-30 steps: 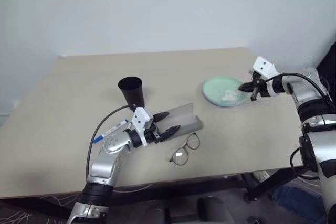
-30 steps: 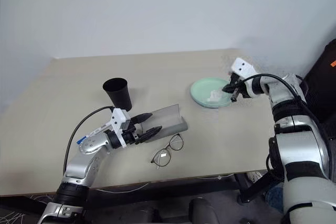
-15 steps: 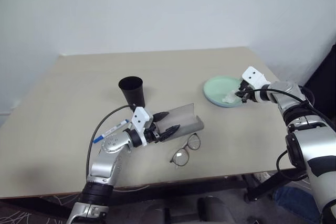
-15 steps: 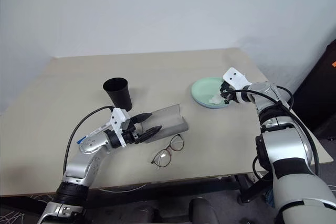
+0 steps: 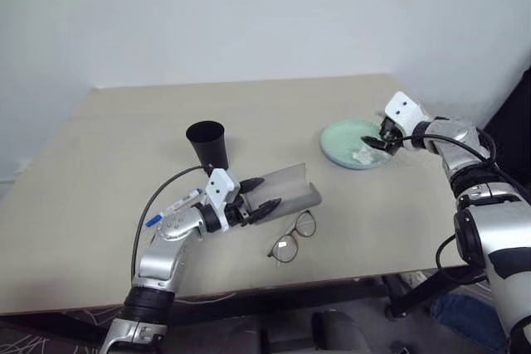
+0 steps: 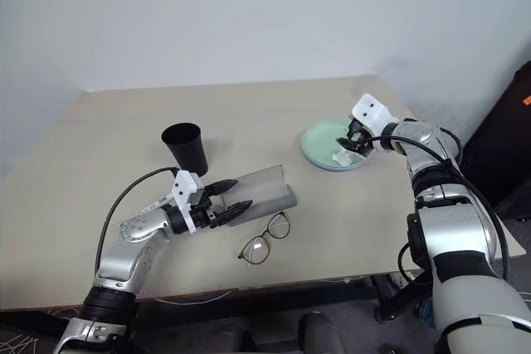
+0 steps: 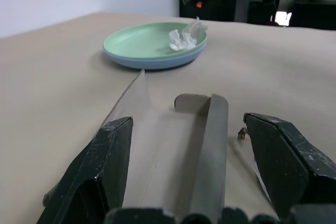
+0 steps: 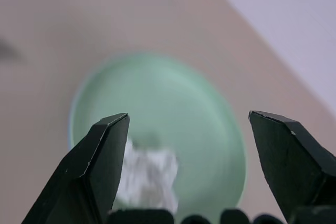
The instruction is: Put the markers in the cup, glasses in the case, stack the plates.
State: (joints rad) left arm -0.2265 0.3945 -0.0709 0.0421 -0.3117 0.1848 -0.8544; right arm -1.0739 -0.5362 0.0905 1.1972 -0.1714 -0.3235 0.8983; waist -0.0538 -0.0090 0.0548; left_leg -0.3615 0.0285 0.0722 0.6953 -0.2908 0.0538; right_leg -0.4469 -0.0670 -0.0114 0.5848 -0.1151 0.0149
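1. Head views: right tool (image 5: 383, 141) spread wide, empty, hanging over the green plate (image 5: 342, 145) stacked on the blue plate (image 7: 131, 60); tissue (image 5: 362, 154) lying inside.
2. Left tool (image 5: 264, 194) spread apart, empty, at the open case (image 5: 292, 186). Glasses (image 5: 294, 236) on the counter (image 5: 99, 163) just before the case. Cup (image 5: 208, 146) upright behind; marker (image 5: 174, 206) beside the left arm.
3. Left wrist view: fingers (image 7: 97, 166) flanking the case.
4. Right wrist view: fingers (image 8: 97, 169) parted above plate and tissue.
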